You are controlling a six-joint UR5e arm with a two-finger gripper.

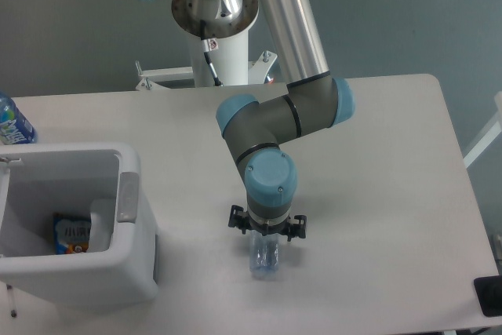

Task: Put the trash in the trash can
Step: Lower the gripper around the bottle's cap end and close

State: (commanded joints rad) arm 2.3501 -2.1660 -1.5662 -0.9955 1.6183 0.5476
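While gripper (266, 234) covers bottle (265, 260), trash can (129, 225) left, blue-label bottle (11, 122) behind.

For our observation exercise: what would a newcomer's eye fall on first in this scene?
The grey-and-blue robot arm dominates the middle, its gripper right above a clear bottle lying on the white table. At the left stands a big white trash can with a colourful packet inside.

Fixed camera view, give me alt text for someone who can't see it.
A grey and blue robot arm holds its black claw directly over a clear plastic bottle lying on a white table. A large white rectangular bin sits at the left.
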